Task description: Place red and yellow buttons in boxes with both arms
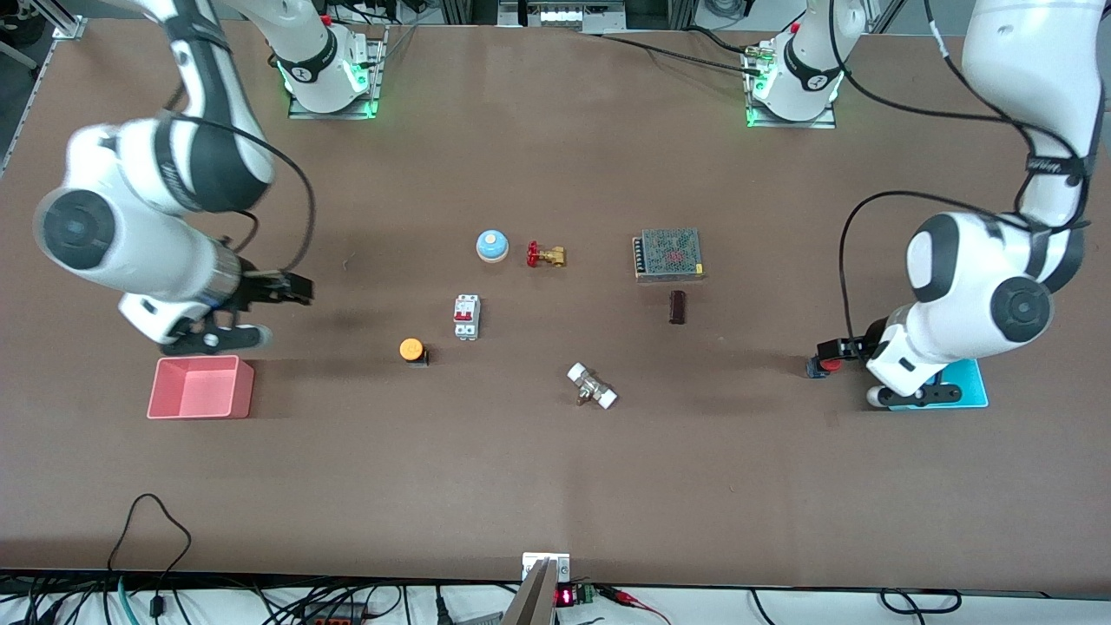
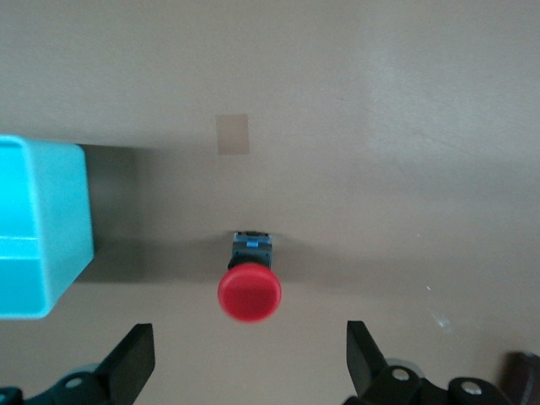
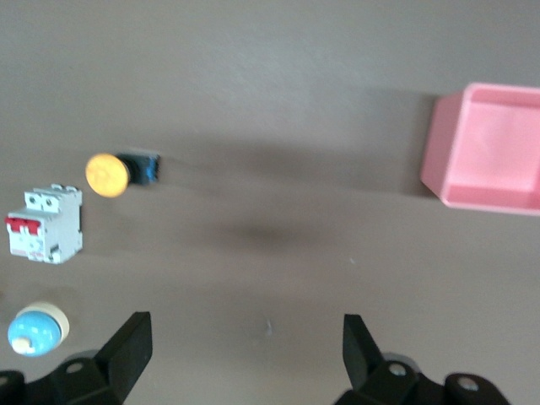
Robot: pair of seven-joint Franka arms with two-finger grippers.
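The red button point(image 1: 826, 365) stands on the table beside the cyan box point(image 1: 970, 382), which the left arm partly hides. My left gripper point(image 1: 840, 351) hangs open just above the red button point(image 2: 250, 291), which shows ahead of and between its fingers point(image 2: 135, 359), with the cyan box point(image 2: 38, 228) to one side. The yellow button point(image 1: 411, 349) stands mid-table, toward the right arm's end. The pink box point(image 1: 201, 388) is open and empty. My right gripper point(image 1: 291, 290) hangs open over bare table beside the pink box, between it point(image 3: 489, 148) and the yellow button point(image 3: 107, 175).
A white circuit breaker point(image 1: 466, 317), a blue dome bell point(image 1: 492, 246), a brass valve with a red handle point(image 1: 545, 255), a grey mesh-topped unit point(image 1: 667, 254), a small dark block point(image 1: 678, 307) and a white-ended fitting point(image 1: 592, 386) lie mid-table.
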